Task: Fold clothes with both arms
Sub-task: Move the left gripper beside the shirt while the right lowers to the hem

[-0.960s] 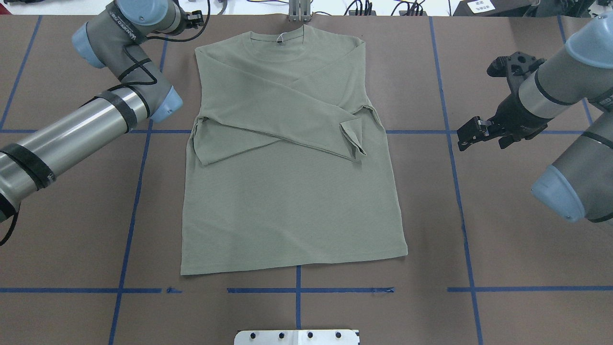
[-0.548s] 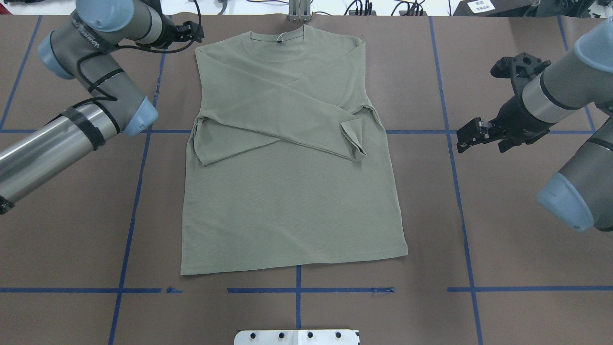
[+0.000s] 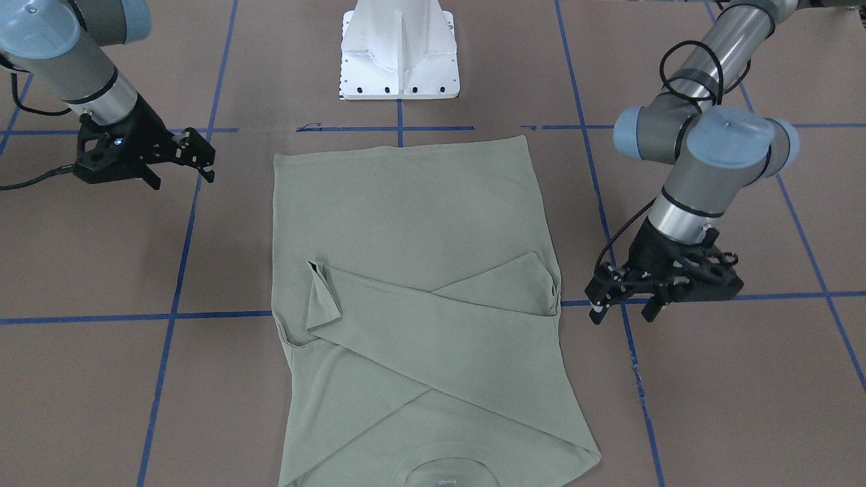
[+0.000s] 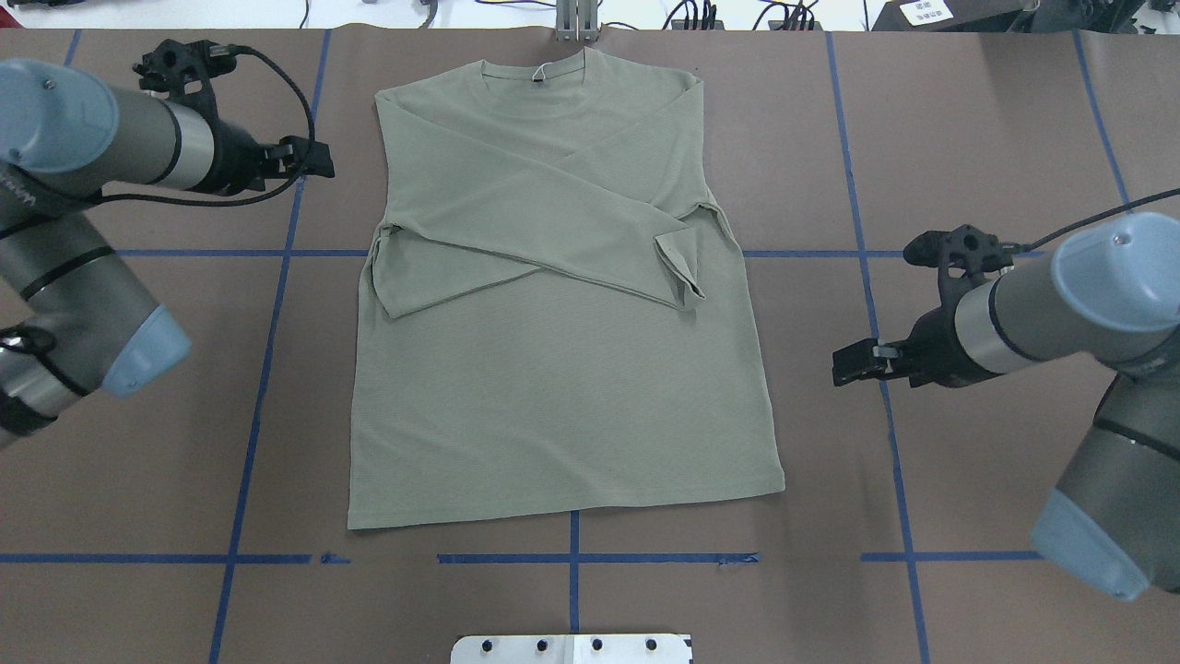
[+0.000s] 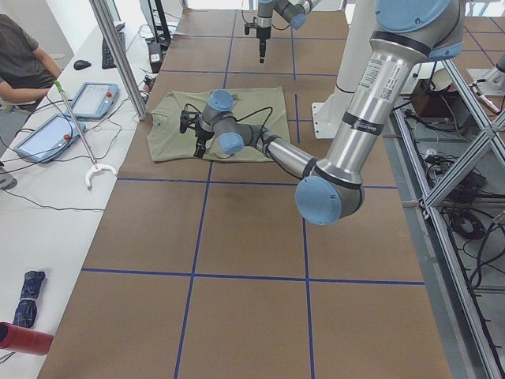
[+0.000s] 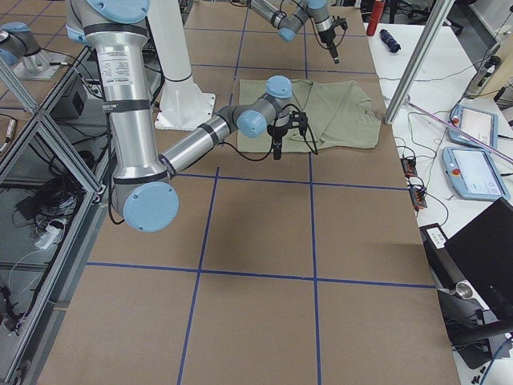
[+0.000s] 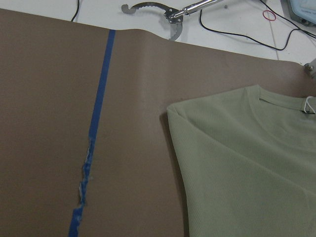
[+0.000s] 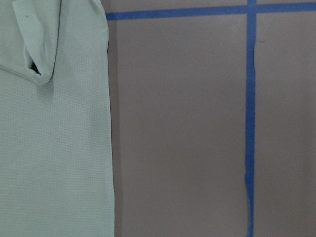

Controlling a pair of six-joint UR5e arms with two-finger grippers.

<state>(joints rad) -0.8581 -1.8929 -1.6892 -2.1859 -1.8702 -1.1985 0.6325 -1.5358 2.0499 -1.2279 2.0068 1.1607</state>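
The pale sage-green shirt [image 4: 562,397] lies flat on the brown table, neck at the far edge, both sleeves folded across the chest. It also shows in the front view [image 3: 406,216]. Its white hang tag [image 7: 310,104] sits at the neck. My left gripper [image 4: 318,161] hovers left of the shirt's shoulder, open and empty; in the front view [image 3: 621,313] its fingers stand apart. My right gripper [image 4: 843,362] hovers right of the shirt's side edge, open and empty, and also shows in the front view [image 3: 184,181]. The right wrist view shows the shirt's edge and a cuff [image 8: 37,69].
The white pedestal base [image 3: 399,54] stands at the table's near edge behind the hem. Blue tape lines [image 4: 267,350] grid the table. A metal post [image 4: 576,23] stands just past the collar. A reacher tool [image 7: 163,12] lies beyond the far edge.
My left gripper has pulled back from the far edge to beside the shirt's shoulder. My right gripper has moved nearer, down along the shirt's right side. The shirt has not moved.
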